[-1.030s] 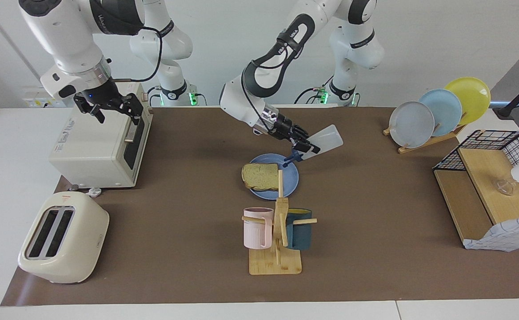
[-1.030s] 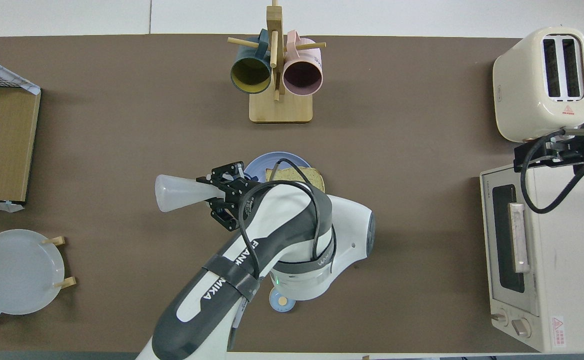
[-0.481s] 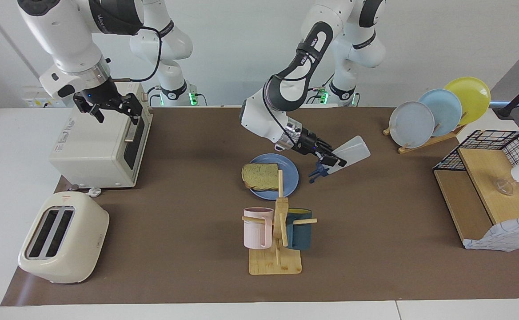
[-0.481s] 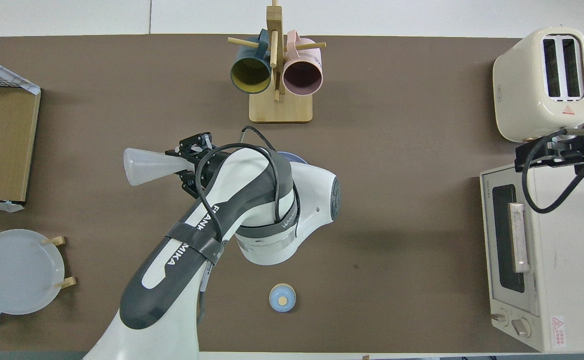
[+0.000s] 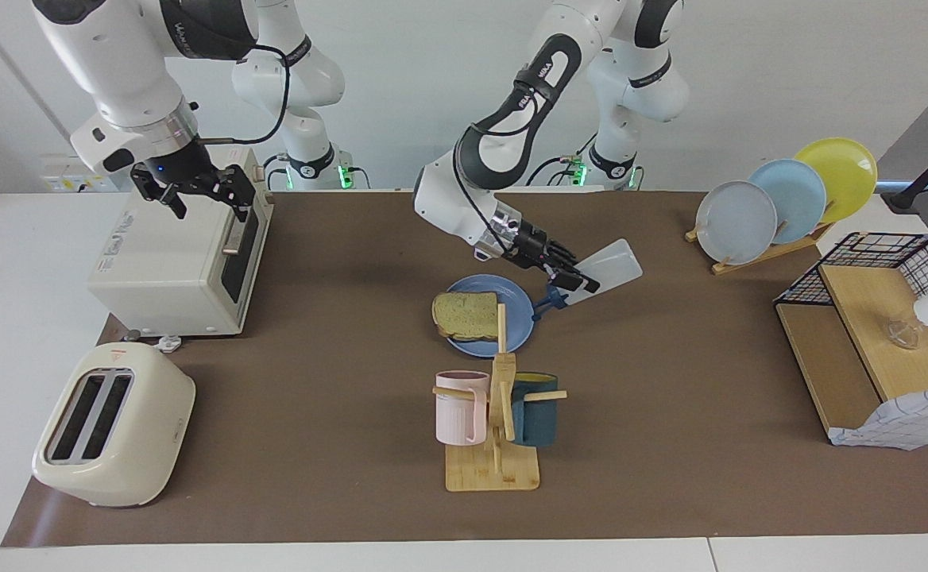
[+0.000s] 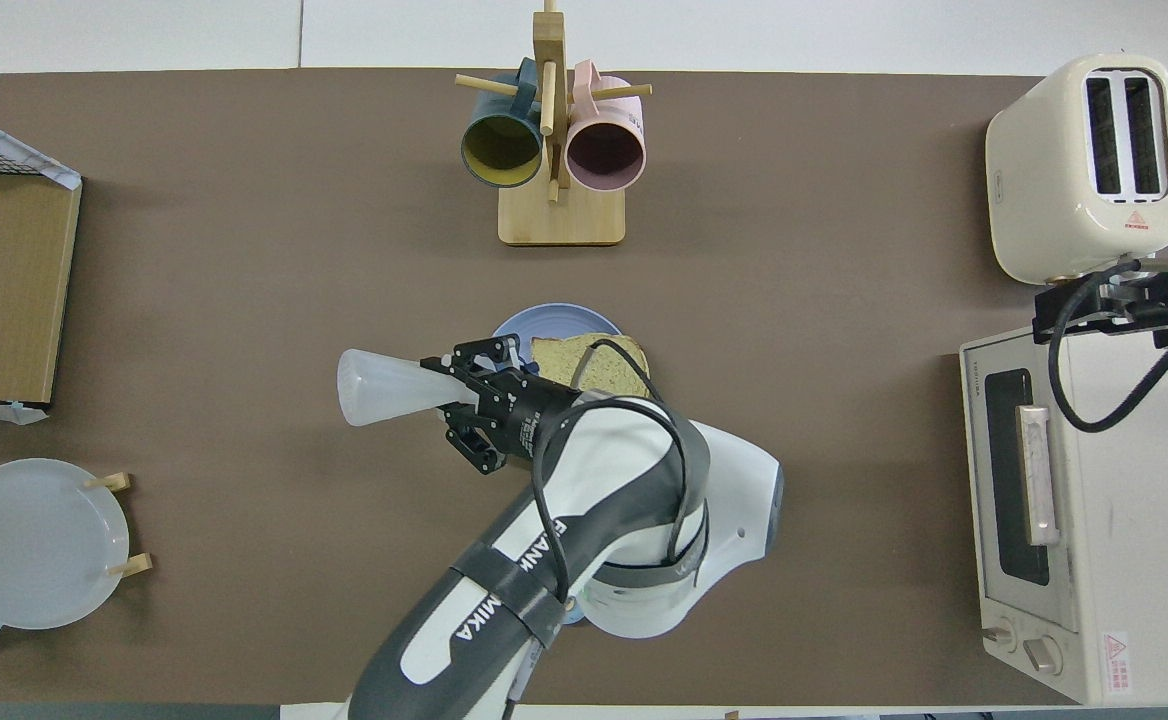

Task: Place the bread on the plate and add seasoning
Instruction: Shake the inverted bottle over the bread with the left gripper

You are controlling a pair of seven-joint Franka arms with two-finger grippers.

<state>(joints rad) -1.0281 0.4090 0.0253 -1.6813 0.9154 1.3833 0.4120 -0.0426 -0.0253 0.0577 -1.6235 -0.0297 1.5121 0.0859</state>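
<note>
At the upper left of the facing view, the right gripper (image 5: 198, 193) is held over the top of the cream toaster oven (image 5: 174, 258), its fingers spread wide with nothing between them; this arm waits. Below it, at the lower left of the frame, a cream two-slot toaster (image 5: 113, 425) is set on the brown mat (image 5: 670, 445).

At the centre of the frame the plate (image 5: 518, 314) is laid flat on the mat, and the bread (image 5: 465, 314) is seen lying on it, toward the edge that faces the right arm's end, with one corner overhanging the rim. Below the plate in the frame a wooden mug tree (image 5: 497, 429) is stood, with a pink mug (image 5: 459, 407) and a dark teal mug (image 5: 536, 409) hung on its pegs.

Just right of the plate's upper edge, the left gripper (image 5: 572, 282) is clamped on the neck of the seasoning (image 5: 609, 266) (the bottle is tipped over, its wide base raised up and away from the plate, its dark blue cap pointed down at the plate's rim). In the overhead view the same bottle (image 6: 384, 387) is shown lying sideways in the left gripper (image 6: 459, 393), beside the plate (image 6: 534, 325).

At the upper right of the facing view three plates are stood in a wooden rack (image 5: 758, 253), and a wire basket with wooden boards (image 5: 877, 334) is placed at the right edge.
</note>
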